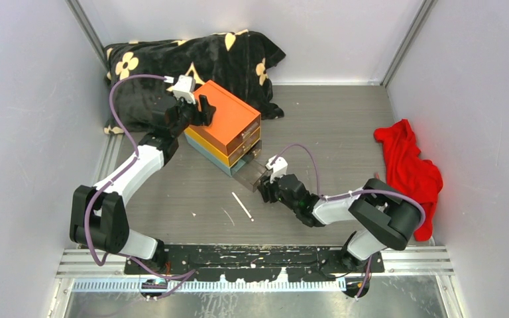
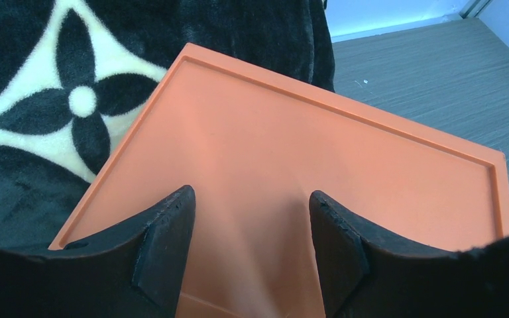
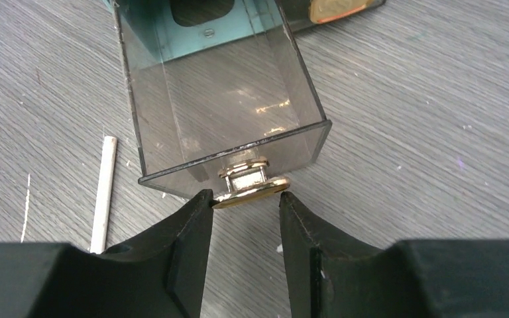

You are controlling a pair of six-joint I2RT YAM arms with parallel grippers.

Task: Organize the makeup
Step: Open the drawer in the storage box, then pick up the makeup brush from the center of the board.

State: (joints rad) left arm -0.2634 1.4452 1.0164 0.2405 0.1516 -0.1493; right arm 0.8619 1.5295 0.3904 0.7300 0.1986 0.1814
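Bright, even light; glints on clear drawer (image 3: 225, 99); foreground seemingly soft.

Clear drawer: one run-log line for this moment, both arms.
left gripper: open, above orange box | right gripper: part open at drawer knob | clear drawer: pulled out, looks empty | white stick: loose on table

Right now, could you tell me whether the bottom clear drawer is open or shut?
Open: the drawer sticks well out of the pale-blue box, and looks empty inside.
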